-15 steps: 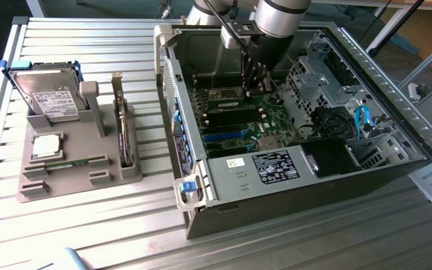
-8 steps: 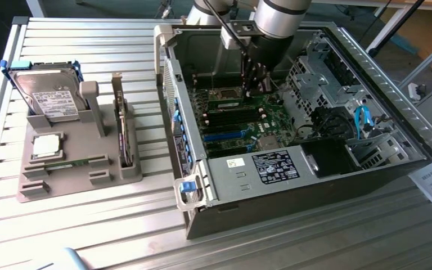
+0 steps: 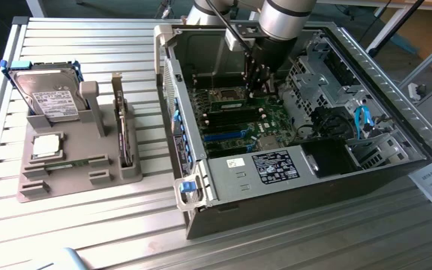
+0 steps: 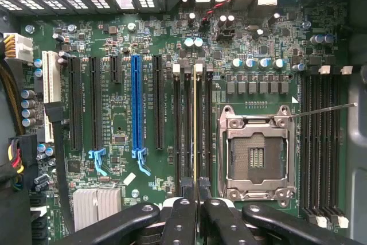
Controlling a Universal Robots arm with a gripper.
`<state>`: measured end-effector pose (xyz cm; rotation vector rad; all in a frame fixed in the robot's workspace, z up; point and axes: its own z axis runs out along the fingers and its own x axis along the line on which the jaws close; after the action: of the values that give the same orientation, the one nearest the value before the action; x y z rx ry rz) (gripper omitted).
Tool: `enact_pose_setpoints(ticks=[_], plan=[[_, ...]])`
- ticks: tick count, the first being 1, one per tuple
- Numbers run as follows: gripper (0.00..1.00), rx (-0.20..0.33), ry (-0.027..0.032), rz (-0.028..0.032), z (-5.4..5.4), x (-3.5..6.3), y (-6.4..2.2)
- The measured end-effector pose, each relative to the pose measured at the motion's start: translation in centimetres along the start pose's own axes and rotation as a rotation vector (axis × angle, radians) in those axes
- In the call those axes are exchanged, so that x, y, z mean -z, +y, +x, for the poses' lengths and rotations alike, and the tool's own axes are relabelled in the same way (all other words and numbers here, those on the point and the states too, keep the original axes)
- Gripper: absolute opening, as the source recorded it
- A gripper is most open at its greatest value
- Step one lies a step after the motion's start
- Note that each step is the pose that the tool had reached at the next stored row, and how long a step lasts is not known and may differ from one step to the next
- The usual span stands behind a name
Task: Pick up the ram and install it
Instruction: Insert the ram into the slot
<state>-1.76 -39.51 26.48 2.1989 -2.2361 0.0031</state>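
Two fingers (image 4: 182,219) tight on the edge-on ram (image 4: 196,130) over the motherboard (image 4: 123,124); twin ram (image 3: 67,164) on the tray (image 3: 81,181).

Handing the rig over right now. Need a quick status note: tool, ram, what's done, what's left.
Tool: shut on the ram, down inside the open PC case.
Ram: held on edge, lined up along a memory slot beside the empty processor socket on the motherboard.
A second stick lies in the grey tray on the exterior view's left.
Done: pick-up, carry into the case, alignment with the slot.
Left: I cannot tell whether the ram is fully seated; the tool has not let go.
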Motion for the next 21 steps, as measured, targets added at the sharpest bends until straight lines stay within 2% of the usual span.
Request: enact_pose_setpoints(ticks=[8, 14, 21], plan=[[0.12, 0.000, -0.0002, 0.0001, 0.9, -0.25, -0.01], [0.12, 0.000, 0.0000, 0.0000, 1.0, -1.10, -0.02], [0.12, 0.000, 0.0000, 0.0000, 1.0, -1.17, -0.10]])
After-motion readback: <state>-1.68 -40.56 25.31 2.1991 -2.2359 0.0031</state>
